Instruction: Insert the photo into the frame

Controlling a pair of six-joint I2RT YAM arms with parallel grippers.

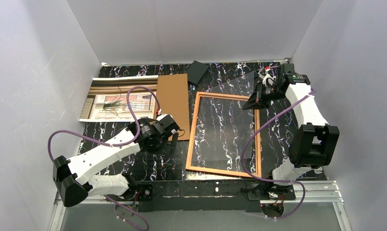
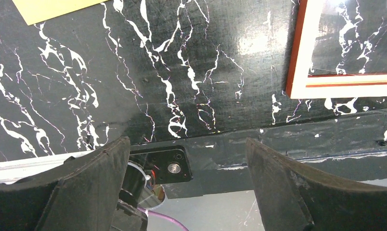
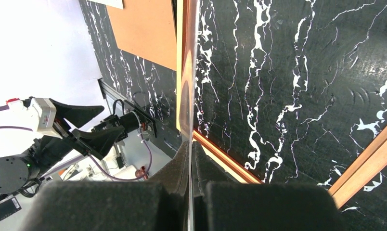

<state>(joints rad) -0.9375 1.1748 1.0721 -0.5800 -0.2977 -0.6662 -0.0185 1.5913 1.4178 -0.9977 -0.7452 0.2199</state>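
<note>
Photo [image 1: 117, 98] flat, outside frame [image 1: 192, 134]

Right tool [image 3: 191, 149] is clamped shut on the edge of a clear sheet [image 3: 187, 96], held tilted over the frame's far corner. Left tool [image 2: 186, 144] hangs spread wide, holding nothing, over the bench [image 1: 148, 168]; the frame lies just right of it. The photo lies farther out, left of it, beside a brown board [image 1: 173, 103].

Brown cardboard board [image 1: 173, 103] lies flat on the marbled tabletop [image 1: 153, 166] (small black panel [image 1: 197, 71] just beyond); clear sheet [image 1: 232, 86] raised, tilted.
</note>
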